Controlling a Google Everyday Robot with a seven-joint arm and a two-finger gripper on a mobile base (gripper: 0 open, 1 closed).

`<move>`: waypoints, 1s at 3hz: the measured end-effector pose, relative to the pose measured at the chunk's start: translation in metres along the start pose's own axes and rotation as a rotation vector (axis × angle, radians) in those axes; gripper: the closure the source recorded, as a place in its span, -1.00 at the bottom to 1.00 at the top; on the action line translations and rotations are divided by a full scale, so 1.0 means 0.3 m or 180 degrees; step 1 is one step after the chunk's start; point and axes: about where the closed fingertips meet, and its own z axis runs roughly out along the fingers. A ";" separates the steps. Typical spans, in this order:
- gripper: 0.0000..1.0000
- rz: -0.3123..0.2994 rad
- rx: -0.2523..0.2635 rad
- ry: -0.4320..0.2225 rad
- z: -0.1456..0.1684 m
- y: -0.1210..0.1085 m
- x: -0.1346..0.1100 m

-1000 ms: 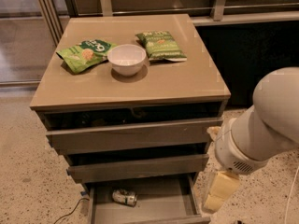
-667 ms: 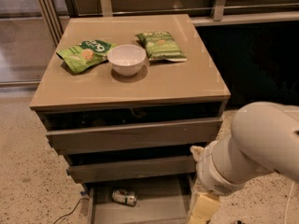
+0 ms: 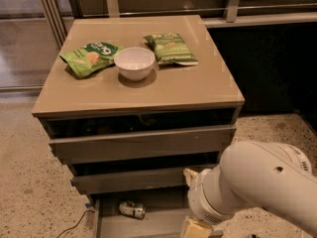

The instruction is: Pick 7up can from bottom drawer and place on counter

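The 7up can (image 3: 132, 209) lies on its side on the grey floor of the open bottom drawer (image 3: 153, 222), toward its left. The tan counter (image 3: 163, 90) tops the cabinet above. My white arm (image 3: 252, 185) reaches in from the lower right, over the drawer's right part. My gripper (image 3: 194, 228) shows as two yellowish fingers, one at the bottom edge and one higher up, to the right of the can and apart from it.
A white bowl (image 3: 134, 62) and two green snack bags (image 3: 91, 57) (image 3: 170, 48) lie on the counter. The two upper drawers (image 3: 143, 145) stand slightly ajar. Speckled floor (image 3: 25, 182) lies to the left, a dark wall panel (image 3: 267, 68) to the right.
My arm has swung left and down from the cabinet's right side and now covers the drawer's right end. The can has not moved.
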 end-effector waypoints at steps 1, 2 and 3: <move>-1.00 0.0000 -0.0007 0.0003 -0.001 0.002 0.001; -1.00 -0.0040 -0.0166 0.0035 0.151 0.044 0.043; -1.00 -0.0098 -0.0249 0.0013 0.281 0.077 0.068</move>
